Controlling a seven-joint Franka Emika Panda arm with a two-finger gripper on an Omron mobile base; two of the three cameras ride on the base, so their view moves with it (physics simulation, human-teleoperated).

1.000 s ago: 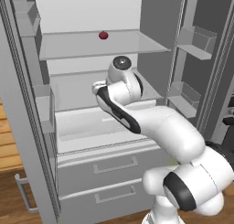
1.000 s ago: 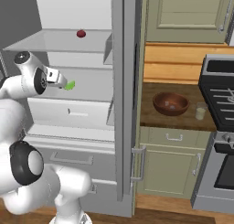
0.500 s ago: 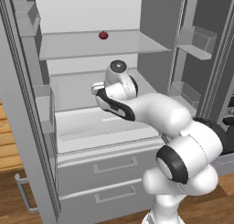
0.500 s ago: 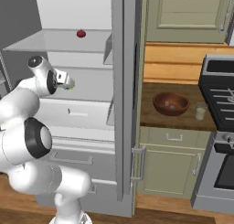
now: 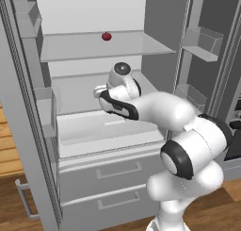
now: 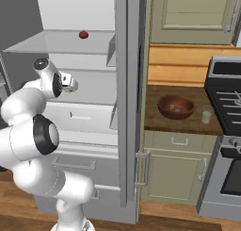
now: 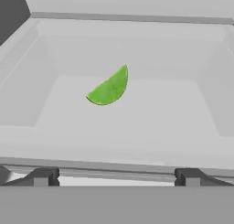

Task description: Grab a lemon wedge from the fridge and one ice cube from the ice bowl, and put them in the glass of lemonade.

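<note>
The pincer [image 7: 114, 176], wide open, has neared the lemon wedge [image 7: 109, 88].

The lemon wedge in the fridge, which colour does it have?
Yellow-green; the lemon wedge shows best in the hand view.

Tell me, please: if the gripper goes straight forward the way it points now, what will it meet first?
Most likely the lemon wedge, lying on the clear glass shelf of the fridge compartment ahead of the open gripper. Nothing stands between them, though depth is hard to judge; it could reach the shelf just beside it.
</note>
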